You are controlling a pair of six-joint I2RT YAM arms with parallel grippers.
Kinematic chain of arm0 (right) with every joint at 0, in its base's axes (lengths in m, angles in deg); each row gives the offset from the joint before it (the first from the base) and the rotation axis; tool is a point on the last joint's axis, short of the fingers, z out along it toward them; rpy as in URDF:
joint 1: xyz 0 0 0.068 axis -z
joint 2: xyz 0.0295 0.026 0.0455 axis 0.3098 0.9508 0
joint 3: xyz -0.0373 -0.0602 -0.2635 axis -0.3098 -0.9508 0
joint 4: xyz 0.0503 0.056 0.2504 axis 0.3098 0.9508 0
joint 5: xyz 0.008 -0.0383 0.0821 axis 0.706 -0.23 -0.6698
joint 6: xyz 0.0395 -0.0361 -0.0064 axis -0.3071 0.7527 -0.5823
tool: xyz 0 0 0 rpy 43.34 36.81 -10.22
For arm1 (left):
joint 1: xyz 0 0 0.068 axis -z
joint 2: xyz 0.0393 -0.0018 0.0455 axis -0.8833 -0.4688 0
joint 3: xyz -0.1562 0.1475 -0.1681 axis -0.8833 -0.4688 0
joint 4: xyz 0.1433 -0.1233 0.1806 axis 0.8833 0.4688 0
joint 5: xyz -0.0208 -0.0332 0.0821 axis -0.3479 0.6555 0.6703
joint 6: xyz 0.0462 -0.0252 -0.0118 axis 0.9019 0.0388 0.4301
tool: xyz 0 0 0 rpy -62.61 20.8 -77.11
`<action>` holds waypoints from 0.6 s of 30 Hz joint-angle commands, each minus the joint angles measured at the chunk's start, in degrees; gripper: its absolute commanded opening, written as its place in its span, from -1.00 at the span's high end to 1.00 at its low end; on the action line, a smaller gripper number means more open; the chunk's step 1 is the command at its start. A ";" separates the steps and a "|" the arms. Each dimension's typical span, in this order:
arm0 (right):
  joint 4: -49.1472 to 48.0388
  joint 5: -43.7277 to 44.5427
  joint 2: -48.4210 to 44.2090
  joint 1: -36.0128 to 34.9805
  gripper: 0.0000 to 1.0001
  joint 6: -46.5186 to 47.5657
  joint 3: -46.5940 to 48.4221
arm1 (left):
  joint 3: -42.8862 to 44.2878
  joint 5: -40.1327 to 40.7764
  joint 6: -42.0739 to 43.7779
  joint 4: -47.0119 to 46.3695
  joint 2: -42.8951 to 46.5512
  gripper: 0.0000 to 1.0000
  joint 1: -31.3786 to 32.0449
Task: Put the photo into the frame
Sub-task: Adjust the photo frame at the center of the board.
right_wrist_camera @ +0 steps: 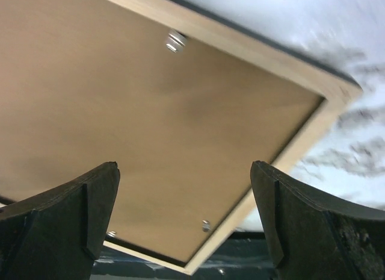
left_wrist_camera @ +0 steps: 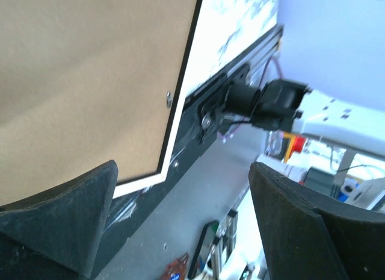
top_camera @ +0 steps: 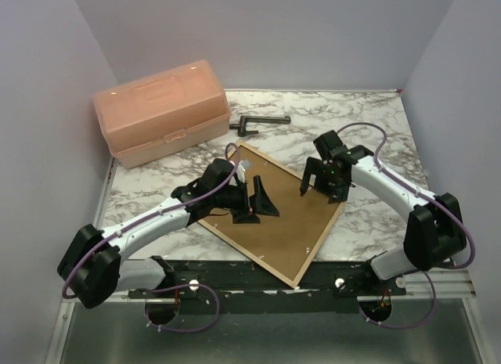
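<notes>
**A:** Start at the jaws. What has each one got?

**B:** Nothing. The left gripper [top_camera: 261, 203] stands spread wide with only air between its fingers, and its wrist view shows the gap empty. The right gripper [top_camera: 317, 178] is just as wide and holds nothing either. Both hang over the same object, apart from each other.

**A:** Which object?

**B:** The large rectangular frame with the thin tan wood edge [top_camera: 320, 245]. It lies flat and back-up on the white-and-grey marbled table [top_camera: 376, 121], turned diamond-wise, with one corner over the near edge. A plain brown backing board [top_camera: 290, 223] fills it from rim to rim.

**A:** And the sunset photo?

**B:** I can't find it in any view. I see no red-orange print or white back that I could be sure of. It may be under the board, but that can't be told from here.

**A:** So how far along is the task?

**B:** Late, I'd judge, since the board is seated and both grippers are empty. The small metal tabs [right_wrist_camera: 174, 40] along the rim look like what's left, and I can't tell if they are turned over the board.

**A:** Anything else on the table?

**B:** A translucent peach plastic toolbox [top_camera: 160, 109] at the back left, and a small black tool [top_camera: 258, 123] beside it. Both are close to the frame's far corner.
</notes>
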 commanded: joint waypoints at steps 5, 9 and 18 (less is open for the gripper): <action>5.35 5.48 -12.32 0.66 -0.89 -9.19 -13.80 | -1.53 4.50 4.45 3.95 14.26 -0.90 -13.06; 2.02 5.67 -13.99 0.96 -0.75 -12.30 -18.62 | 2.29 9.56 10.59 14.76 18.29 -0.93 -17.38; -4.00 9.13 -4.55 0.98 -0.32 -9.67 -18.51 | 7.59 15.41 18.37 26.50 19.94 -0.93 -20.08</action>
